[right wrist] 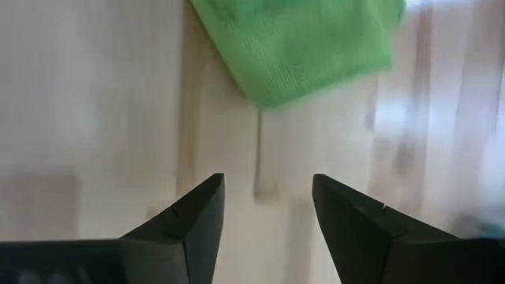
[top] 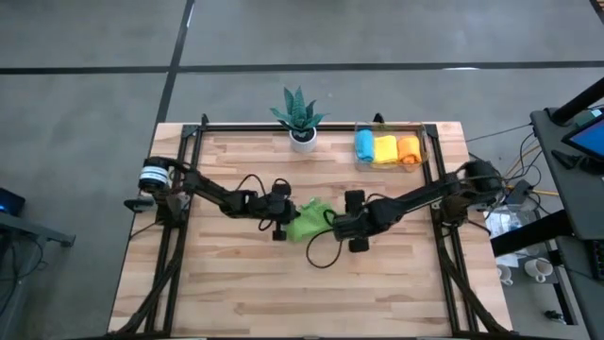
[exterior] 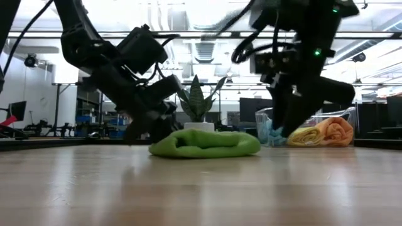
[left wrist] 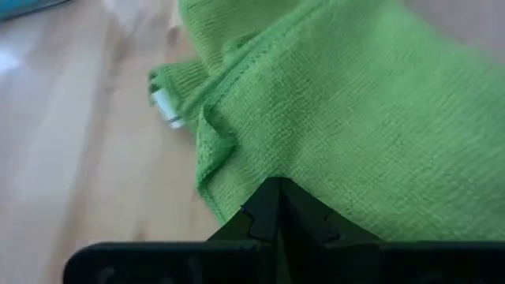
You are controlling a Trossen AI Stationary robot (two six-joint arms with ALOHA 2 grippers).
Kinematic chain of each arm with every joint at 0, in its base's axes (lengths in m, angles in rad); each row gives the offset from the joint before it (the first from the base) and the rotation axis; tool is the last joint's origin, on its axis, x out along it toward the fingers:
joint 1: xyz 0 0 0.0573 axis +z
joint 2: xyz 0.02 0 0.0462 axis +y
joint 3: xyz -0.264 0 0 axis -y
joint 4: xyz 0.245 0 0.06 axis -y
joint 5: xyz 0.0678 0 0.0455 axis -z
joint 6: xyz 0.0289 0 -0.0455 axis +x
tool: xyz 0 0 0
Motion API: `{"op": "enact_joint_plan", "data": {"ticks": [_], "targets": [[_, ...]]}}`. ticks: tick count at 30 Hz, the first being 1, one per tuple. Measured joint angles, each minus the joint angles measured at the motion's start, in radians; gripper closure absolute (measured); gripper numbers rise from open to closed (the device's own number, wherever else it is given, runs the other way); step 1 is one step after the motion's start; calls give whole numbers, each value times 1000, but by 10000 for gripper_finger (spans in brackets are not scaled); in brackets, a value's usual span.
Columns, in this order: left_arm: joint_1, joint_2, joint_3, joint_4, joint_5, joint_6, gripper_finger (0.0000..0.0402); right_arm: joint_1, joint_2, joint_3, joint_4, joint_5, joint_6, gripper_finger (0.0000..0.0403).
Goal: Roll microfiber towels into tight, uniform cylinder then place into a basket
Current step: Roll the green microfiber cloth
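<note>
Near the middle of the wooden table (top: 236, 293) lies the green towel (top: 309, 223), loosely bunched into a flattened roll. The left gripper (top: 280, 225) sits at the towel's left edge with its fingers pressed together, tips meeting at the cloth in the left wrist view; whether they pinch a fold cannot be told. The right gripper (right wrist: 264, 207) is just to the right of the towel, fingers spread with bare wood between them, holding nothing. At the far right of the table stands the clear basket (top: 423, 127), holding a blue roll (top: 364, 146), a yellow roll (top: 385, 147) and an orange roll (top: 407, 149) side by side. A potted plant (top: 300, 115) stands at the far edge, left of the basket.
</note>
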Motion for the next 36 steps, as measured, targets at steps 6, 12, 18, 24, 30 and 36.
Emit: {"op": "enact_joint_plan", "data": {"ticks": [6, 12, 18, 24, 30, 36], "targets": [[10, -5, -3, -90, -129, 199, 402, -32, -95, -197, 455, -75, -31, 216], [18, -10, 31, -36, -299, 441, 401, -51, -101, -254, 657, -78, -123, 216], [-3, -100, 71, -69, -460, 547, 401, -85, -101, -257, 658, 20, -148, 216], [-52, -210, 53, -67, -242, 317, 401, -143, -101, -291, 748, 21, -159, 216], [-76, -168, 35, -70, -172, 143, 401, -189, -101, -301, 812, 17, -175, 217], [-76, -20, 35, -9, -182, 84, 401, -230, -74, -303, 817, 2, -137, 232]]}}
